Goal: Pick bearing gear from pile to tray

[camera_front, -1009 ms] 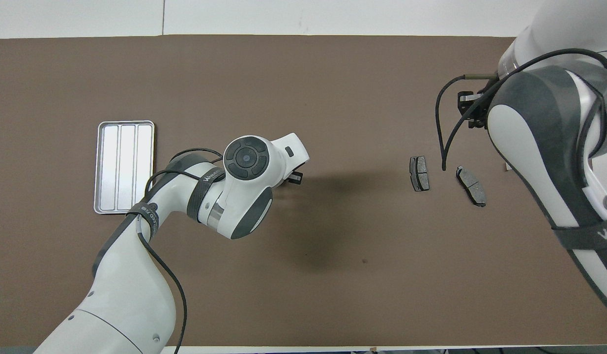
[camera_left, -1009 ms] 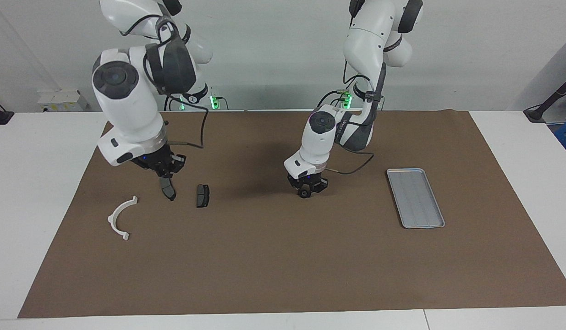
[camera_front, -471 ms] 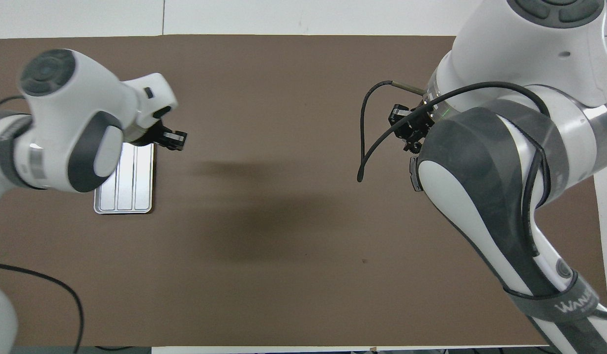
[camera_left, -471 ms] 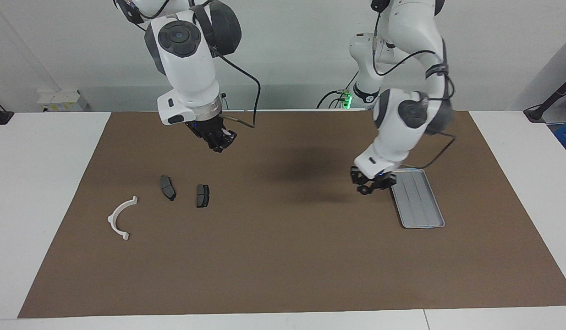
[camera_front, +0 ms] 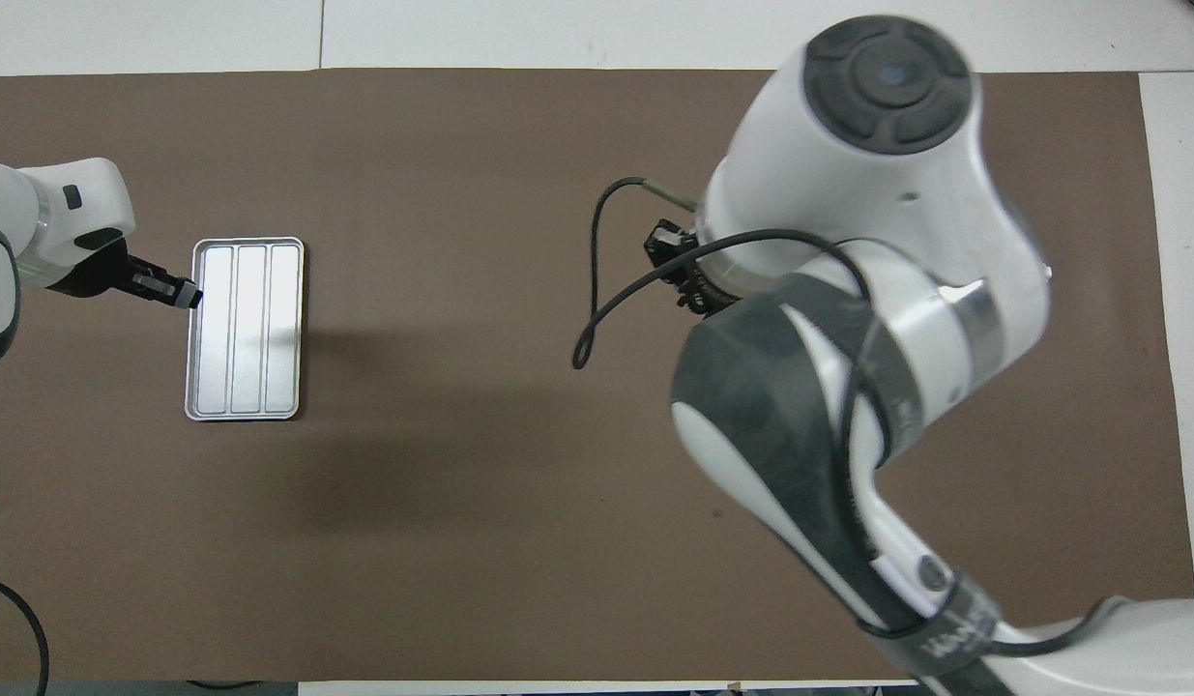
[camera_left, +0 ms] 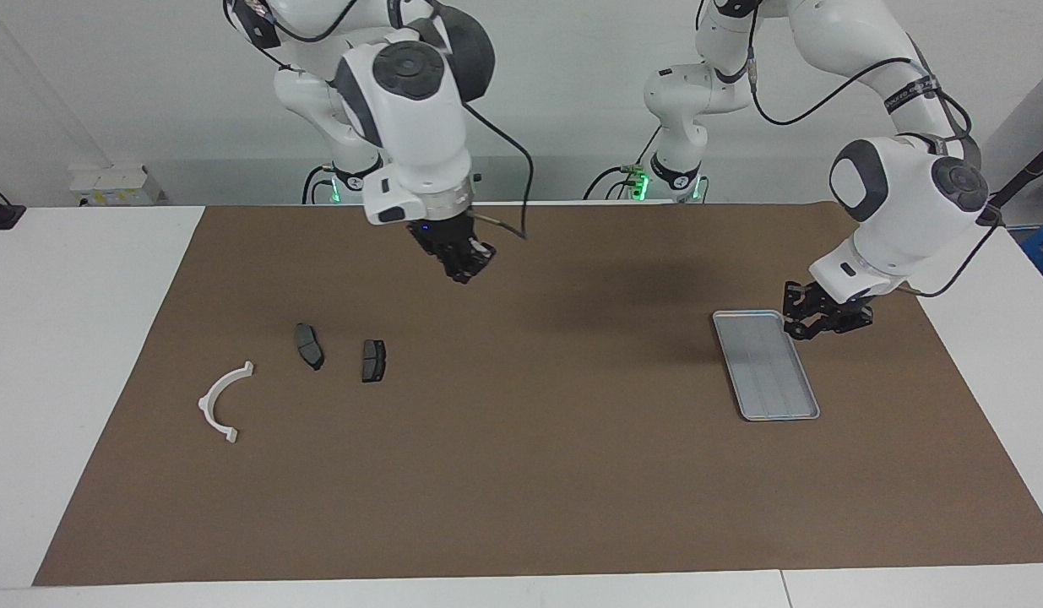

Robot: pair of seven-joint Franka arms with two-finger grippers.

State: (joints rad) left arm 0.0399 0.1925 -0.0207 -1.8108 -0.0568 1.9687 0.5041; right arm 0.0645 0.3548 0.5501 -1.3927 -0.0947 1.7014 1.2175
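Nearest the robots, the right arm's black two-finger tool (camera_left: 462,270) hangs clenched on something over the brown mat (camera_left: 521,473) that covers the white desk (camera_left: 65,338), well apart from the flat rectangular silver-grey metal tray (camera_left: 766,417) and toward the right arm's end of the desk from it.

The left arm's black tool (camera_left: 812,328) hovers low, just beside the tray's long rim on the side toward the left arm's end. In the overhead view its tip (camera_front: 189,295) sits at the very edge of the tray (camera_front: 245,242). This tool is clenched, but we cannot tell whether it carries a bearing gear. The ridged floor of the tray that we see is bare.

The pile lies well apart from the tray, toward the right arm's end of the desk. We see two dark grey brake pads (camera_left: 308,345) (camera_left: 373,361) side by side but not touching, about level with the tray. Beside them, a little farther from the robots and farthest of all from the tray, rests the white curved half-ring bracket (camera_left: 209,397).
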